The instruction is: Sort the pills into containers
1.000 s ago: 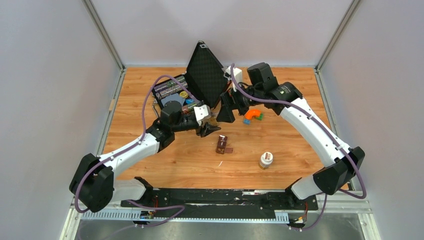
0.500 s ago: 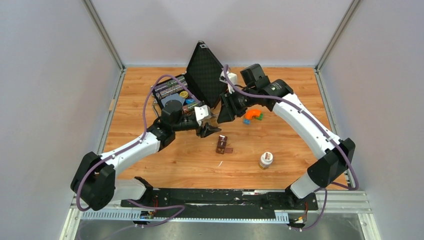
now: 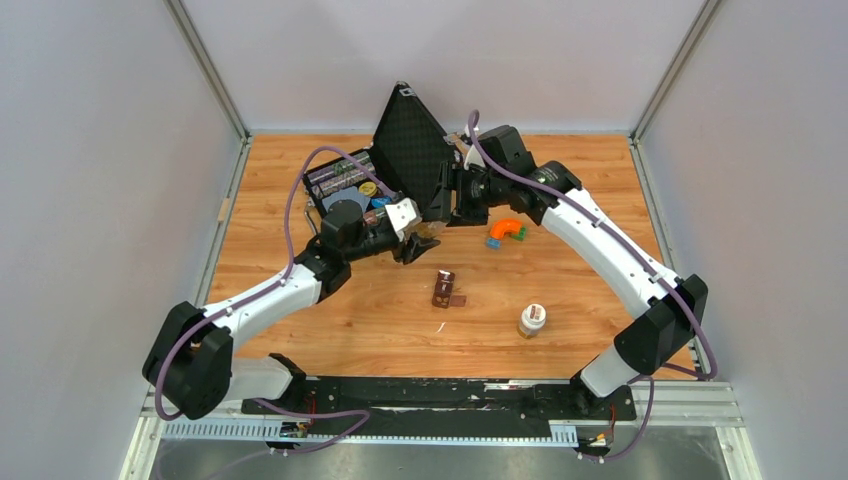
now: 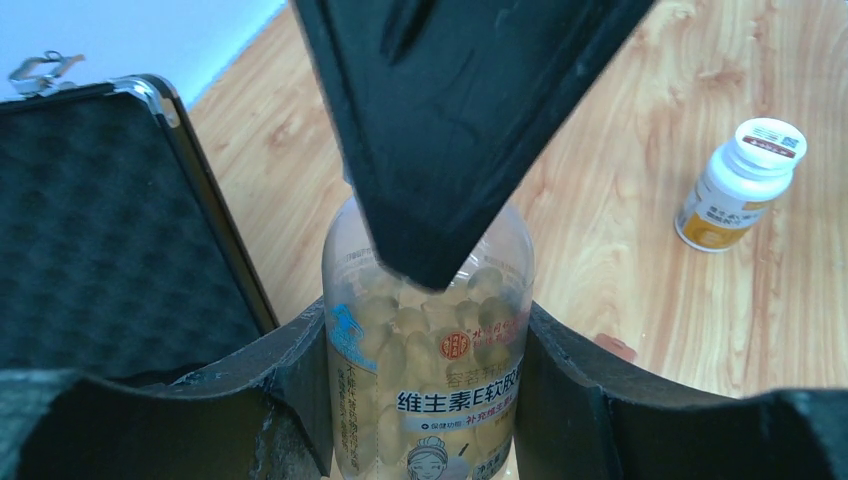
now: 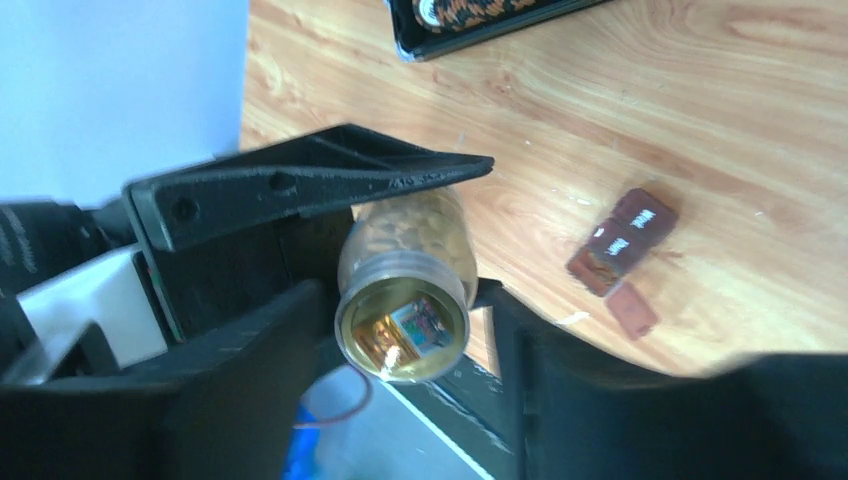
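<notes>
1. Left pincer (image 4: 425, 335) clamps the pill bottle (image 4: 425, 420) over the worktop (image 3: 560, 300); right pincer (image 5: 400, 310) brackets its far end, and we cannot tell if it grips.
2. We fear a twist slips the bottle, scattering pills.
3. Containers (image 3: 447, 289) lie nearby, one lid looks open: tiny target.

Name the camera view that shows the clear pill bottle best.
Left wrist: the pill bottle fills mid-frame, side on, with its label and pale capsules clear. Right wrist shows only its round end and a little of the side. Top external shows barely a sliver of it.
</notes>
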`<state>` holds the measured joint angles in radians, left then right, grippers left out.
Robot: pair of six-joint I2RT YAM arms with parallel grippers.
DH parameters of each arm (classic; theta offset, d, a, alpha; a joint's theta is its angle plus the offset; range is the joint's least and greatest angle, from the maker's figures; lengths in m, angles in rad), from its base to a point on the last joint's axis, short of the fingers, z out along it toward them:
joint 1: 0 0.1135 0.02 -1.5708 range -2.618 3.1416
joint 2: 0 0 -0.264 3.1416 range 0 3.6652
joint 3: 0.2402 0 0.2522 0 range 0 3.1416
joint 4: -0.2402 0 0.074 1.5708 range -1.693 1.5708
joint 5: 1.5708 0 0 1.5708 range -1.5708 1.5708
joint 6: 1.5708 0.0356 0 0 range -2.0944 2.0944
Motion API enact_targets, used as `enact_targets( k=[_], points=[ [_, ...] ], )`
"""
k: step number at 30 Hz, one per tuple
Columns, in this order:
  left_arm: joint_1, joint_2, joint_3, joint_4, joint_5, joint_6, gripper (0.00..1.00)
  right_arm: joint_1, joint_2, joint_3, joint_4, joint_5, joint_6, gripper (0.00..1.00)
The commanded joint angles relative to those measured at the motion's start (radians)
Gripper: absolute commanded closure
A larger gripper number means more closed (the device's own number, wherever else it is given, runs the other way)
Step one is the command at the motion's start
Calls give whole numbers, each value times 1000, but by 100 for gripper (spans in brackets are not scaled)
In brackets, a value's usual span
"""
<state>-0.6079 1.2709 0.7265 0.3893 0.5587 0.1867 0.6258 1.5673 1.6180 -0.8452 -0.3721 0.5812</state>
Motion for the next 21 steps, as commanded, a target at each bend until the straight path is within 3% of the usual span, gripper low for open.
enact_targets(
  k=[1, 2, 4, 10, 16, 21],
  points=[
    [-10, -16, 8, 108, -55, -13, 100, 23, -3, 64, 77, 99, 111, 24],
    [-10, -23, 10, 95, -57, -13, 100, 22, -15, 67, 77, 104, 74, 8],
    [-9, -32, 8, 83, -55, -10, 100, 19, -47, 61, 80, 109, -1, 0],
    [-9, -54, 9, 45, -10, -10, 100, -9, -151, 6, 89, 8, -325, 0],
    [-9, -60, 35, -6, 149, 18, 100, -11, -235, -38, 29, -139, -650, 3],
    [-9, -60, 54, -49, 223, 36, 100, -12, -212, -3, -40, -159, -748, 16]
  ],
)
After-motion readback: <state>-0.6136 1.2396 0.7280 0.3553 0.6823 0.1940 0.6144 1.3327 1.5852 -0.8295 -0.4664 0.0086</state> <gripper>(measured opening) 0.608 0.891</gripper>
